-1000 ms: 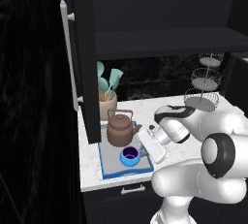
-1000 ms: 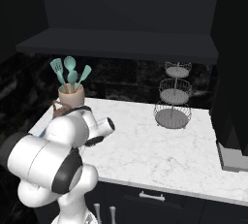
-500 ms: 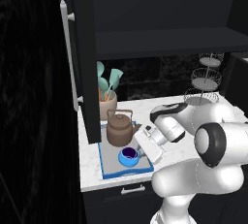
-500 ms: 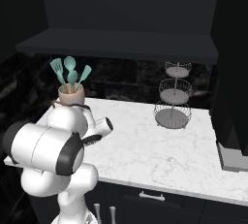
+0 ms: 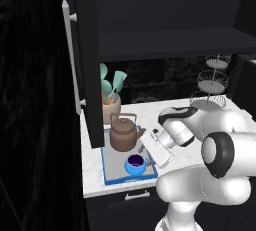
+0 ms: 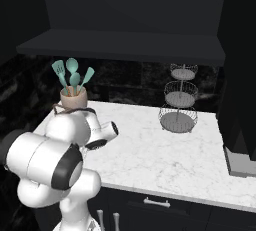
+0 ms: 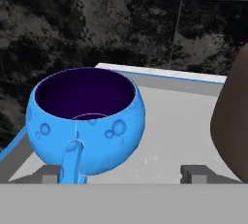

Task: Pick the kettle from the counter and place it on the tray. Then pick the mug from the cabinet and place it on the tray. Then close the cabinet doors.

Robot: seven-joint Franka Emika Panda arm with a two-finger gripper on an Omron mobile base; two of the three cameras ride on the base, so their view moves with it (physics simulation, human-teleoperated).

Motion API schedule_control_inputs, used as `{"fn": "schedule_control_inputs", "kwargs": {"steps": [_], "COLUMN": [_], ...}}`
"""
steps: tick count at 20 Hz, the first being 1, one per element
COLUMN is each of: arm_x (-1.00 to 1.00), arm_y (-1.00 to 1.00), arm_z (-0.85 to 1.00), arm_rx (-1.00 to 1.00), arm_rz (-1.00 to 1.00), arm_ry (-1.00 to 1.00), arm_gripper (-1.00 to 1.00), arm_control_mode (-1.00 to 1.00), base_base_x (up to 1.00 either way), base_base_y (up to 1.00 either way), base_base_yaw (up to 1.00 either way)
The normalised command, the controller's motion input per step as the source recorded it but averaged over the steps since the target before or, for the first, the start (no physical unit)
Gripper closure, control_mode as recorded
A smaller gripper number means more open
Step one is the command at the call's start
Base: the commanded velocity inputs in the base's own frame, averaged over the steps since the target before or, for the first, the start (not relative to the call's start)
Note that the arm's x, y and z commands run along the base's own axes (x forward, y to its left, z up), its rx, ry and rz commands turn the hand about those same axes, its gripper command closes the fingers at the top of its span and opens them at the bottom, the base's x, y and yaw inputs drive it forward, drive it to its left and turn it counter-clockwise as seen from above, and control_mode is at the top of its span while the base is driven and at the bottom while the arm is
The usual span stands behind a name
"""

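my fingers (image 7: 125,173) stand wide apart and hold nothing; one tip sits by the handle of the mug (image 7: 86,120), the other toward the kettle (image 7: 233,121). the mug rests upright on the tray (image 7: 169,116), near its front end, with the kettle just beside it further back, so i judge both placing steps done and the cabinet doors next. that calls for backing straight out and up, since the mug handle is close to one tip and the kettle's flank close to the other. the tray lies near the left end of the surface (image 5: 150,112). the open cabinet door (image 5: 84,60) stands right over the tray's left rim; open room lies to my right.
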Motion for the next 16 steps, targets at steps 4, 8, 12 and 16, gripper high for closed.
{"fn": "schedule_control_inputs", "kwargs": {"steps": [4,8,12,16], "arm_x": [-0.23,-0.23,-0.32,-0.53], "arm_y": [0.00,0.00,-0.03,-0.21], "arm_z": [0.37,0.46,0.51,0.51], "arm_rx": [0.00,0.00,0.00,0.00], "arm_rz": [-0.10,-0.09,-0.09,-0.11], "arm_ry": [0.00,0.00,0.00,0.00], "arm_gripper": [-1.00,-1.00,-1.00,-1.00], "arm_control_mode": [-1.00,-1.00,-1.00,-1.00], "base_base_x": [0.00,0.00,0.00,0.00], "base_base_y": [0.00,0.00,0.00,0.00], "base_base_yaw": [0.00,0.00,0.00,0.00]}}
